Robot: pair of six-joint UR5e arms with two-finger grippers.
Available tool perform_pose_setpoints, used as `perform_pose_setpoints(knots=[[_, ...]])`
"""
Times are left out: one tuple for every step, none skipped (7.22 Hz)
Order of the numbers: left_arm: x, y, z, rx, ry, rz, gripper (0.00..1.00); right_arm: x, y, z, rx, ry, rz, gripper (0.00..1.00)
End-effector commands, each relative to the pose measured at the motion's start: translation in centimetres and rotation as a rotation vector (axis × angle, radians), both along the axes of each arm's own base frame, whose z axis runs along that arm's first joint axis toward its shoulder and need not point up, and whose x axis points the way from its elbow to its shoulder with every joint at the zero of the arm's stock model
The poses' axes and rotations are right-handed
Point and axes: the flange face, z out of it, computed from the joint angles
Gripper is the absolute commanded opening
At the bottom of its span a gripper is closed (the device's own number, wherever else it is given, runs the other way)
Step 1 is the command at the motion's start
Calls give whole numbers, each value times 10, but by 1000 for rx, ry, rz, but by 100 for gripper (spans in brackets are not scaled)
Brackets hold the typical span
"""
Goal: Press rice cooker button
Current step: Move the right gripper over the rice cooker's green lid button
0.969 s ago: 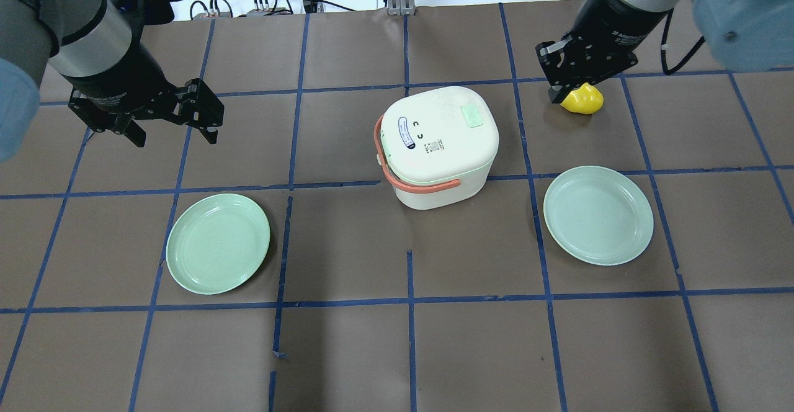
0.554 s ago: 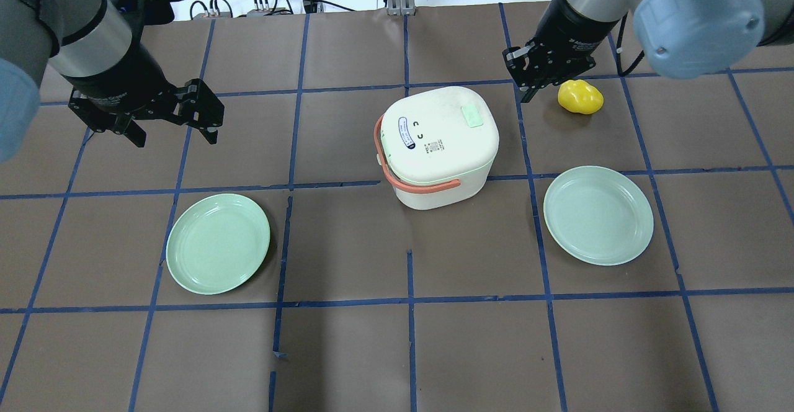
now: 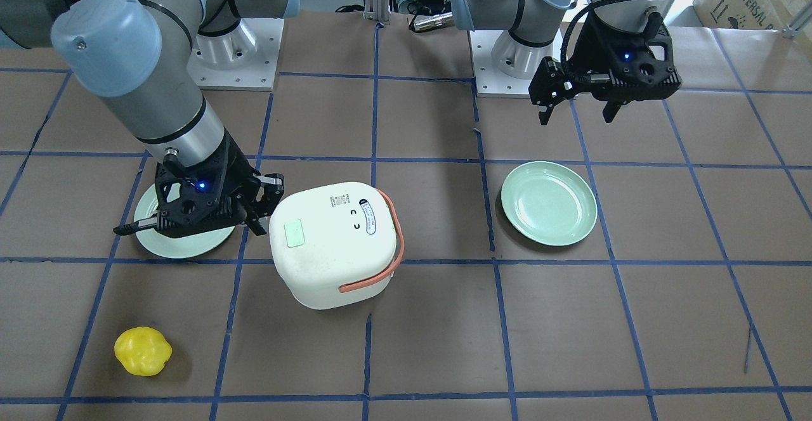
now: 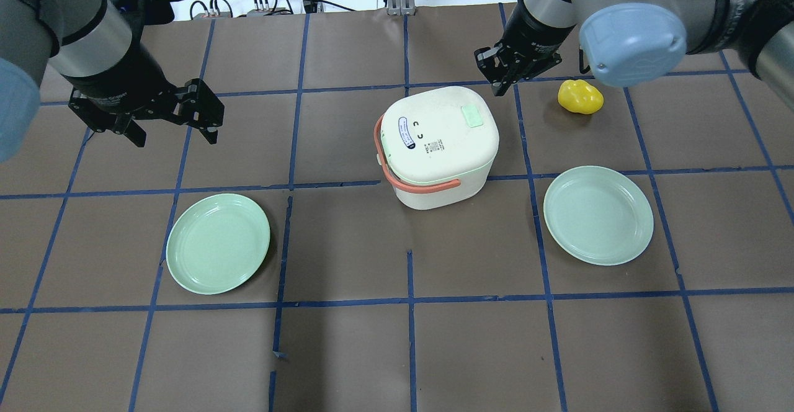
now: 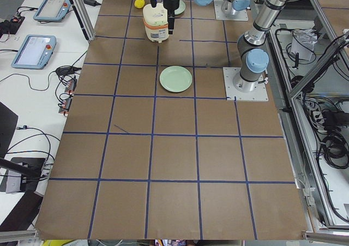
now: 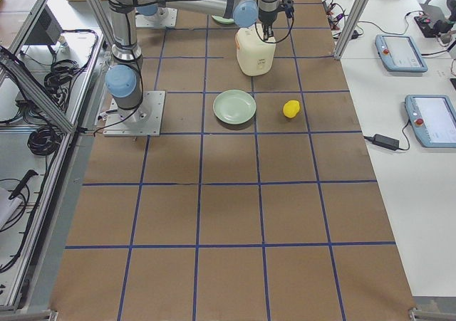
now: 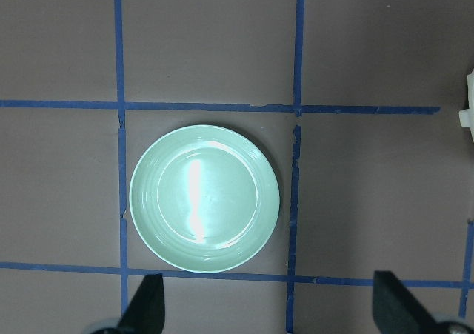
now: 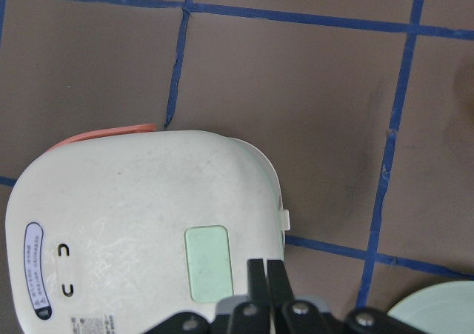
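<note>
The rice cooker (image 4: pixel 437 145) stands mid-counter (image 4: pixel 347 350) between the left plate (image 4: pixel 218 242) and the right plate (image 4: pixel 598 214), with its pale green button (image 4: pixel 472 116) on the lid. The right hand (image 4: pixel 499 86), fingers pressed together, hangs just beside the button. The left hand (image 4: pixel 175 134) is spread wide, well apart from the cooker.

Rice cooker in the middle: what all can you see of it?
The rice cooker is a cream-white, plastic-looking box with rounded corners, standing upright on the brown table, its scuffed lid shut. A coral handle lies folded down around its side. The lid carries a pale green button and a blue-edged label. The right claw, shut, hangs by the corner nearest the button; contact unclear.
</note>
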Motion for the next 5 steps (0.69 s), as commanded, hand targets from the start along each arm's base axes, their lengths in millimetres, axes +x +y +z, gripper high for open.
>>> perform_pose_setpoints(knots=[[0,0,0,0,0,0,100,12,-2,-10,-18,15,-18,15],[0,0,0,1,0,0,100,15,-1,-12,-16,16,-17,15],[0,0,0,1,0,0,100,18,1,-13,-15,33,-10,15],[0,0,0,0,0,0,100,27,7,-18,-9,42,5,14],[0,0,0,0,0,0,100,29,10,-24,-19,43,7,14]])
